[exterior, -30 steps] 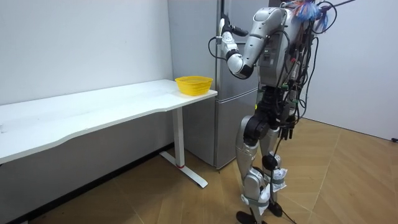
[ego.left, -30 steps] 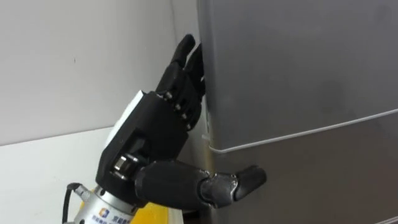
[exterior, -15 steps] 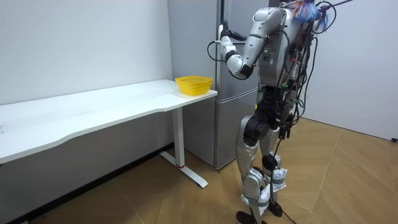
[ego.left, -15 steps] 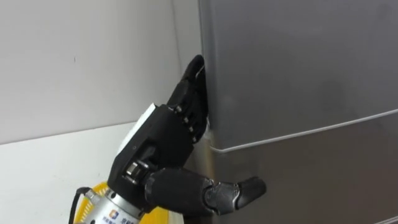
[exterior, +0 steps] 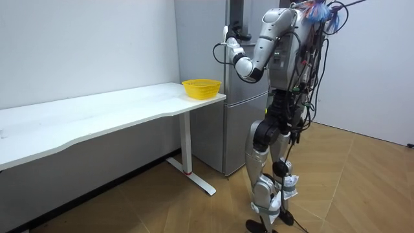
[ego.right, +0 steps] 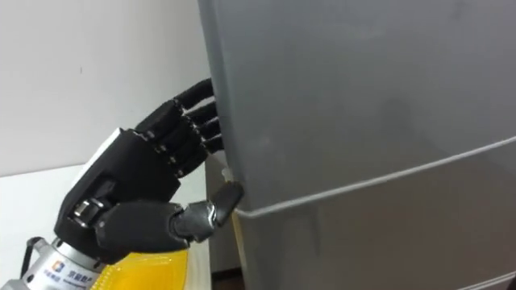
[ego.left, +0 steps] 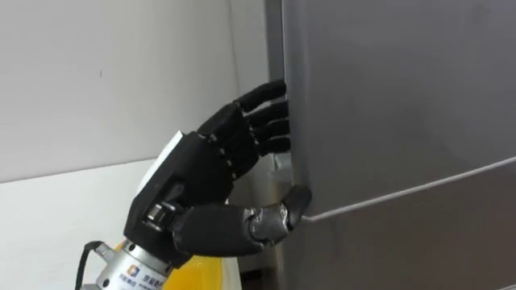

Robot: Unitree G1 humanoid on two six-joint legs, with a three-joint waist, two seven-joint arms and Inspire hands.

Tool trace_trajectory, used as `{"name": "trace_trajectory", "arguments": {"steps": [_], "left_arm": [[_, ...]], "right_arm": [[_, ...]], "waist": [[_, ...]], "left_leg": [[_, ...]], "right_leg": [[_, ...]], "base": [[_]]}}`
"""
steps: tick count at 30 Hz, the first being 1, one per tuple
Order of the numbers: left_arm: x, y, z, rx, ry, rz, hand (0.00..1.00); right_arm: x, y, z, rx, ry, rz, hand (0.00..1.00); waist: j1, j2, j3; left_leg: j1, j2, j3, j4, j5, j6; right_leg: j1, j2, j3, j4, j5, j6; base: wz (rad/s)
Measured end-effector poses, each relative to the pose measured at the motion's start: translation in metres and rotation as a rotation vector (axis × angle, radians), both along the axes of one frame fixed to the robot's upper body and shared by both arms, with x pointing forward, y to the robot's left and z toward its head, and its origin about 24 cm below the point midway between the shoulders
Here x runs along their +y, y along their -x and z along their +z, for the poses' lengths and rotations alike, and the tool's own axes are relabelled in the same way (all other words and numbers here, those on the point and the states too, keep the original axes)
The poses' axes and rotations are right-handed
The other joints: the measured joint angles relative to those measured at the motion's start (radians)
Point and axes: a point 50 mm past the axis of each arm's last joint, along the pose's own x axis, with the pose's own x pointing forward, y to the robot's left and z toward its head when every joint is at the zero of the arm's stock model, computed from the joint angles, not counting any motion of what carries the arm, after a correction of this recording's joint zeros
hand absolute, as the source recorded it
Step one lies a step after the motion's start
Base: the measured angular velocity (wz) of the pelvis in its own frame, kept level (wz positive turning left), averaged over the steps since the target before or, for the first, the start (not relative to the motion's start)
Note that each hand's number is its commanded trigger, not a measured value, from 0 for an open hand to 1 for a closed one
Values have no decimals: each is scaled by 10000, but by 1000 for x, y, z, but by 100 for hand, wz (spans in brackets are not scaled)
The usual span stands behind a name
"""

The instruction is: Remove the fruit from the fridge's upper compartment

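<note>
Fingers [ego.left: 260, 121] of the left robot hand [ego.left: 205, 173] curl round the free edge of the upper fridge door [ego.left: 387, 97]. The thumb [ego.left: 278, 217] is braced on the door's front just above the seam with the lower door [ego.left: 419, 242], a hooking grip suited to pulling. In the room view a dark gap beside that edge suggests the door is slightly ajar. The item to retrieve is hidden inside the fridge [exterior: 234, 133]. A yellow basket [exterior: 201, 87] waits on the bench [exterior: 97, 116] beside it, probably to receive the item.
</note>
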Motion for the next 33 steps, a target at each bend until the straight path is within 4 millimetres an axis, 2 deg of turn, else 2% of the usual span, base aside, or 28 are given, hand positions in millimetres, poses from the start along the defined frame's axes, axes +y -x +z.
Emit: {"name": "trace_trajectory", "arguments": {"steps": [9,17,33], "left_arm": [[-18,5,-6,211,-387,-1199,0],[-19,6,-7,162,-454,-1369,0],[-20,7,-7,104,-540,-1656,0]], "right_arm": [[1,-3,0,-31,-64,81,0],[0,-4,0,-45,-67,83,0],[1,-4,0,-29,-158,48,0]], "waist": [[-77,30,-16],[-98,74,-46],[-107,82,-36]], "left_leg": [[16,13,122,5,3,-2],[9,14,136,3,3,-2],[40,23,216,-3,3,-2]], "right_leg": [[-20,5,53,1,2,-2],[-24,4,51,0,3,-2],[-74,1,70,-12,5,-3]], "base": [[-2],[0],[-1]]}}
